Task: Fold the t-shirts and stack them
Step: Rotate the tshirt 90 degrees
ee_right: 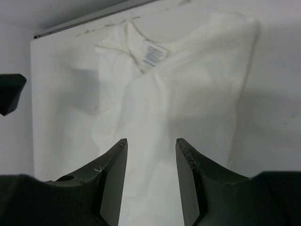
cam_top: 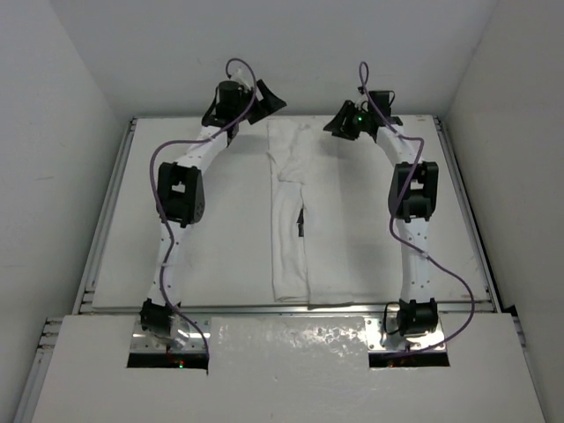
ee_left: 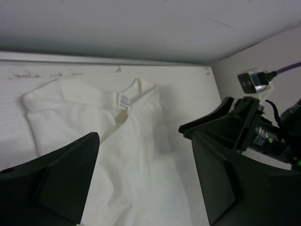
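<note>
- White tabletop [cam_top: 203, 256] is stretching away from the two arm bases at the near edge, and both arms are reaching out to its far end.
- I am seeing the t-shirt [cam_top: 291, 247] lying along the middle of the table as a long narrow strip. Its near end is sitting close to the near edge, between the two arms.
- About halfway up the strip, a small black mark [cam_top: 301, 220] is showing on its right edge.
- At the far end the cloth is widening out and bunching into loose folds, with the collar and its label [ee_left: 123, 100] facing up.
- Just left of that far end, the left gripper [cam_top: 269, 101] is hovering with its fingers spread wide. In the left wrist view, the shirt [ee_left: 141, 155] is showing in the gap, with nothing pinched.
- Just right of that far end, the right gripper [cam_top: 339, 119] is pointing in toward the collar. In its own view, its fingers [ee_right: 113, 179] are standing apart by a narrower gap, and the shirt [ee_right: 188, 94] is lying beyond them, not clamped.
- Both grippers are facing each other across the collar end, near one another but not touching.
</note>
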Controlling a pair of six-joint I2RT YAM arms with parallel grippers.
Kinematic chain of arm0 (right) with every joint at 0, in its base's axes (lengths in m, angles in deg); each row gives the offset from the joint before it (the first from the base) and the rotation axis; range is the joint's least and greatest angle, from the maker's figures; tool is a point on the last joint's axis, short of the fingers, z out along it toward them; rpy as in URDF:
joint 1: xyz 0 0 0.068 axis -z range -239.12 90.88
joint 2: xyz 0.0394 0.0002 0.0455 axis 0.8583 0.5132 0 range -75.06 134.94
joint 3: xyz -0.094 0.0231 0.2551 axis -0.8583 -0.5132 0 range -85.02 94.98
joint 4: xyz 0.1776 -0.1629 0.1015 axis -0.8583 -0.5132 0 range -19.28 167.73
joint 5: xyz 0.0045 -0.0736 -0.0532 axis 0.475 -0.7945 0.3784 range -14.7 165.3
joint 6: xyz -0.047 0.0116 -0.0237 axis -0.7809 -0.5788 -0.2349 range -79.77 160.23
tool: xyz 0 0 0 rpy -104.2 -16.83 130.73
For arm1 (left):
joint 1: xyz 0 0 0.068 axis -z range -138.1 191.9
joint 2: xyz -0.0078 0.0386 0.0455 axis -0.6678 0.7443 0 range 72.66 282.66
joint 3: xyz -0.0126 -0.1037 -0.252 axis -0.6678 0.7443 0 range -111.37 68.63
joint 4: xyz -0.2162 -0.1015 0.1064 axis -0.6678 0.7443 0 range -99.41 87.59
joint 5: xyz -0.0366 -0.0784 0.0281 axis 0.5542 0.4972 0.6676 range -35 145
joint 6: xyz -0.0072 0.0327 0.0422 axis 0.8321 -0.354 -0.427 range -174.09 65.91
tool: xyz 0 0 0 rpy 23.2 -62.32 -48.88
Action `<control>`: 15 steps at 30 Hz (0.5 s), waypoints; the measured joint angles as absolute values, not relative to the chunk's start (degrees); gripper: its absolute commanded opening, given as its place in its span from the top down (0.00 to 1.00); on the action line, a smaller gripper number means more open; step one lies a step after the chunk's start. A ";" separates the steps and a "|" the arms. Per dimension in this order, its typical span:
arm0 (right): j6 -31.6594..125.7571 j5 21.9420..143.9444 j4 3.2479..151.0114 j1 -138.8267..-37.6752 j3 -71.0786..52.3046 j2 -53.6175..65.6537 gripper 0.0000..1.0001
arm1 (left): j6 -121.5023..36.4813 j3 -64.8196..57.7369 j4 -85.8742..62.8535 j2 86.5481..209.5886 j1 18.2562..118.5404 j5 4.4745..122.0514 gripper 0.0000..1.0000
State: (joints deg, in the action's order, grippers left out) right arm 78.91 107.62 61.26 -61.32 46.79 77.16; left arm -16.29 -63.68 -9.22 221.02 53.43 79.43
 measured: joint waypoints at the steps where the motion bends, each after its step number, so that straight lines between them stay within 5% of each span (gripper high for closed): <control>1: 77.66 106.94 60.75 -61.93 46.15 75.48 0.53 | -16.46 -62.83 -9.09 219.14 53.43 78.44 0.23; 6: 70.25 99.90 59.88 -68.95 39.51 63.61 0.52 | -16.07 -48.97 -3.47 203.92 53.21 67.67 0.26; 15: 57.77 88.91 59.92 -87.48 40.36 64.70 0.59 | -7.68 8.10 -2.23 169.67 45.36 56.21 0.21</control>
State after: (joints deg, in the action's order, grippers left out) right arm 57.77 88.91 59.92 -87.48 40.36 64.70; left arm -7.68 8.10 -2.23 169.67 45.36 56.21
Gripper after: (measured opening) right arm 0.427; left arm 0.795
